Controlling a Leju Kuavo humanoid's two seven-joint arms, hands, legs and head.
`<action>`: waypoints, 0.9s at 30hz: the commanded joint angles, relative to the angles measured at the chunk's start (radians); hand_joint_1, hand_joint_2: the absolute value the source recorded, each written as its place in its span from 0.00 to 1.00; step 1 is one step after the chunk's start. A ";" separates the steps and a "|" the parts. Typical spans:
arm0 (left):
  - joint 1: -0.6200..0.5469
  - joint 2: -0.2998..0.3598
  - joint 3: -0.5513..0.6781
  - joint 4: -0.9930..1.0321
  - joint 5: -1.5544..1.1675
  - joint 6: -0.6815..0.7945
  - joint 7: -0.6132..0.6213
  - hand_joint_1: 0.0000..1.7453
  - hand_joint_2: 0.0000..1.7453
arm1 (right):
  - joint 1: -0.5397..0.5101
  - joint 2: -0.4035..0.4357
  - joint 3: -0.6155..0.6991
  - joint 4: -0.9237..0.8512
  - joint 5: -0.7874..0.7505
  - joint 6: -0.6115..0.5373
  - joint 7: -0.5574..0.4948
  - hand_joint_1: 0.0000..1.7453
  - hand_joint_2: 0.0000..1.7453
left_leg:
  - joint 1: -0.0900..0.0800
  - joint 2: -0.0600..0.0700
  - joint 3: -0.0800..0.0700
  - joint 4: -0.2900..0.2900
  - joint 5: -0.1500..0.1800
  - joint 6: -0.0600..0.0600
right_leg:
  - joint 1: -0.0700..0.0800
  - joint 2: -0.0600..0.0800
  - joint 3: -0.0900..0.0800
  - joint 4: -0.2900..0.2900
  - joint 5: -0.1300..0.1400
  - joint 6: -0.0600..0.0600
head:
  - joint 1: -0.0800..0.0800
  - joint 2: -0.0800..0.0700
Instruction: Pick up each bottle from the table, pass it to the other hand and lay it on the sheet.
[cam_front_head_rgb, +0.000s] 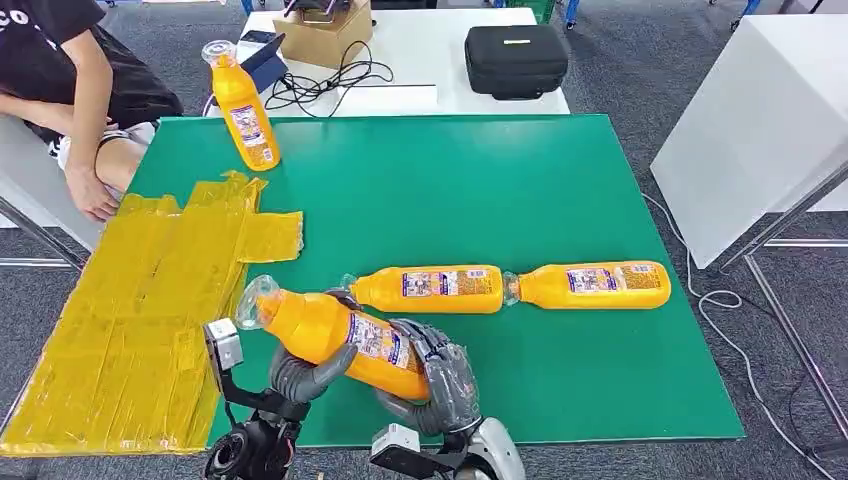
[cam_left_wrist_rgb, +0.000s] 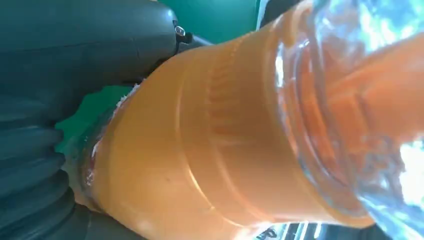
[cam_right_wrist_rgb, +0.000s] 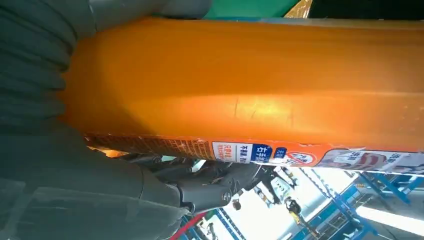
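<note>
While gripped at both ends, bottle (cam_front_head_rgb: 335, 338) spans left robot hand (cam_front_head_rgb: 305, 372), right robot hand (cam_front_head_rgb: 445, 380).

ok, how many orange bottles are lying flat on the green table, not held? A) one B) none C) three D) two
D: two lie end to end on the green table, a left bottle and a right bottle; a third bottle stands upright at the far edge, and the held bottle is gripped by the left hand and right hand.

Bright, even light (wrist views blurred close-up).
</note>
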 joint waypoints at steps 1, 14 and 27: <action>-0.045 0.008 -0.011 0.056 -0.003 -0.010 -0.006 1.00 1.00 | 0.024 -0.043 0.001 -0.026 -0.021 0.034 0.000 1.00 1.00 | 0.000 -0.002 0.003 -0.001 0.000 0.000 | 0.000 -0.004 0.004 -0.002 -0.001 0.001 | 0.000 0.000; -0.014 0.011 0.040 0.005 0.000 0.003 -0.015 1.00 1.00 | 0.089 -0.102 -0.063 -0.247 -0.194 0.112 -0.077 0.00 1.00 | 0.000 -0.001 0.005 0.000 -0.003 0.000 | 0.000 -0.003 0.006 -0.001 -0.002 0.002 | 0.000 0.000; -0.034 0.025 0.102 -0.035 -0.015 0.086 -0.047 1.00 1.00 | 0.137 -0.170 -0.153 -0.443 -0.519 0.426 -0.138 0.00 1.00 | 0.000 -0.002 0.003 0.000 -0.001 -0.001 | 0.000 -0.003 0.004 -0.001 -0.002 0.001 | 0.000 0.000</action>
